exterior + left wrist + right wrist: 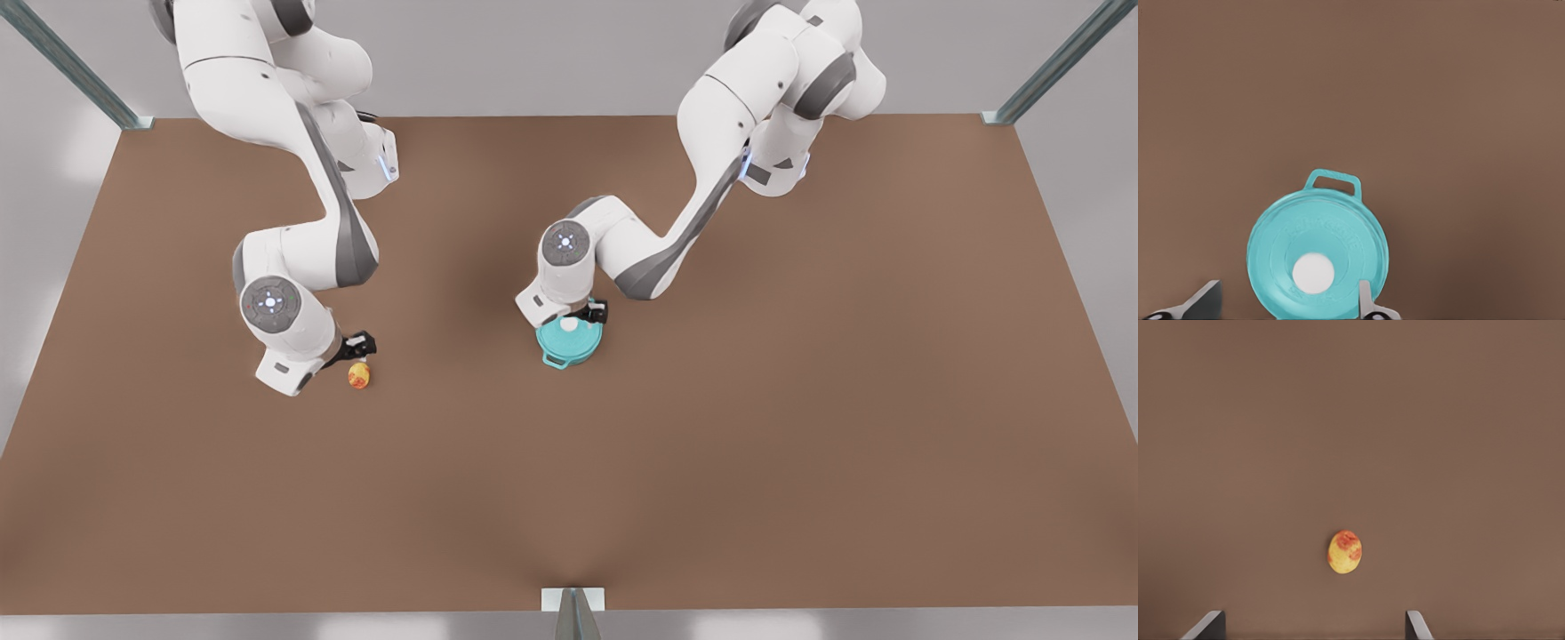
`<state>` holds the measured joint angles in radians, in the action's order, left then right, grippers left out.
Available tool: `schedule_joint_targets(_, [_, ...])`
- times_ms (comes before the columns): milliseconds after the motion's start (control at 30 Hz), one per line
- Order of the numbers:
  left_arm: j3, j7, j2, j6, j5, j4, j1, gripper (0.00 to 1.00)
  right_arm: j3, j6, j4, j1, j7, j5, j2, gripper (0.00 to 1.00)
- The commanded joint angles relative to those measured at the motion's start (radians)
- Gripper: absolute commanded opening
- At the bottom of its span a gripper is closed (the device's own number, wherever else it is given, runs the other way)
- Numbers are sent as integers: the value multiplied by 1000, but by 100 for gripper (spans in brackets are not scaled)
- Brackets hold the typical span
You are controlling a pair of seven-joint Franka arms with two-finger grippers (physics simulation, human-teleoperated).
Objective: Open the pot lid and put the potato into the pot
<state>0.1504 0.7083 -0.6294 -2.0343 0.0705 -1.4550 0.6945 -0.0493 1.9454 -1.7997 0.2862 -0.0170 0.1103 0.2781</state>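
1. On the brown table (800, 400), near its middle, sits the pot (569, 342) with the lid (569, 336) closed on top; white knob (568, 325) at the lid's centre, one loop handle (556, 361) pointing toward the near edge in the front view.
2. Left gripper (591, 313) hangs directly over the lid, at the end of the arm on the front view's right.
3. Left wrist view: lid (1317, 260) seen face-on, knob (1313, 273) between the two fingertips (1366, 300), which are spread wide and straddle the lid. One tip overlaps the lid's edge in the picture; contact cannot be told. A handle (1333, 181) sticks out on the far side of the pot.
4. Potato (358, 375) lies on bare table, well apart from the pot, toward the front view's left.
5. Right gripper (360, 347) is just beside and above the potato, on the arm at the front view's left.
6. Right wrist view: potato (1345, 552), yellow with orange-red patches, lies ahead of the fingertips (1415, 625); the fingers are spread wide, holding nothing, clear of the potato.
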Motion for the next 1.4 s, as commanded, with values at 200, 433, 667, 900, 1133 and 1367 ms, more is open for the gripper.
schedule_joint_targets(200, [-2, 456, 31, -270, 48, -157, 30, 100, -10, 106, 0, -48, 224, 12, 89, 100])
schedule_joint_targets(433, [-2, 464, 11, -277, 101, -188, 45, 100, -4, 216, -58, -47, 218, -27, 104, 100])
schedule_joint_targets(667, [-2, 458, 2, -285, 127, -202, 37, 100, -3, 392, -194, -45, 218, -29, 59, 99])
schedule_joint_targets(900, [-2, 458, -16, -285, 129, -202, 37, 93, -1, 467, -220, -48, 215, -27, 102, 97])
schedule_joint_targets(1133, [-2, 461, -9, -247, 127, -197, 37, 33, -3, 529, -259, -70, 184, -27, 138, 97])
schedule_joint_targets(1367, [-5, 60, -113, -67, 115, 71, -368, 34, -3, 655, -325, -101, 144, -27, 164, 98])
